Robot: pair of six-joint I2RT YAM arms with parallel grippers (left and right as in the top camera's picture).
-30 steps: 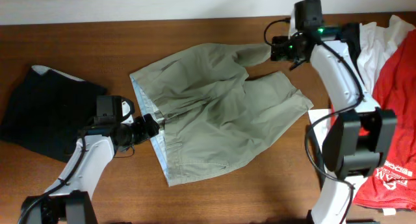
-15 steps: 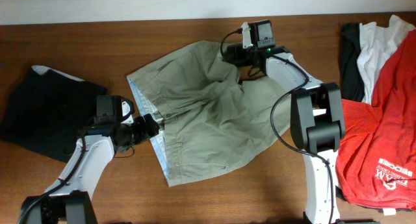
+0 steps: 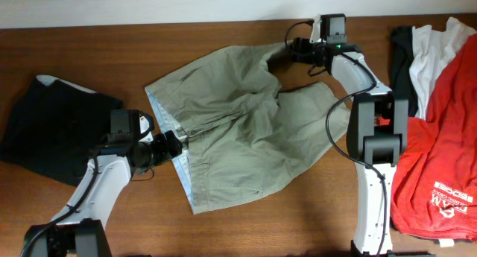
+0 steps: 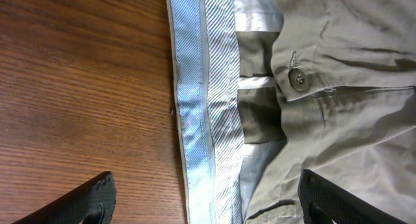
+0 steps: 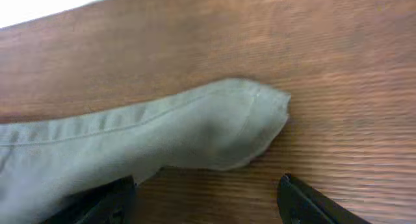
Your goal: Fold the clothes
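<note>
Now, shorts (image 3: 238,130) lie spread on the table (image 3: 89,56).
Left tool (image 3: 174,142) gapes over the pale waistband (image 4: 201,87); right tool (image 3: 291,50) stands apart too, beside a leg end (image 5: 253,120).

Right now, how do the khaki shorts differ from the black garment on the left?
The shorts are khaki; the black garment is dark. The shorts lie spread and rumpled mid-table; the black garment sits compact at the left. The shorts cover more area than the black garment. Both lie on the table.
</note>
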